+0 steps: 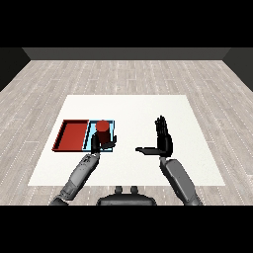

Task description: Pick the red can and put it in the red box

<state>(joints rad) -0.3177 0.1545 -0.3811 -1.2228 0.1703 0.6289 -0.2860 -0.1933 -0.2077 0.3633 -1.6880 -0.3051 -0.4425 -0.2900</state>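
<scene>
The red can (102, 130) is held in my left hand above the light blue tray (109, 126). The red tray (72, 134) lies just left of it and holds nothing. My left hand (94, 145) is at the can's near side, with its fingers raised along the can's left and its thumb reaching across in front of the base. The fingers look curled round the can, so the hand is closed. My right hand (164, 141) hovers over the table right of centre. It is open, with its fingers pointing away from me and its thumb stretched out to the left.
The two trays lie side by side at the left of the white table (148, 108). A wooden floor surrounds the table.
</scene>
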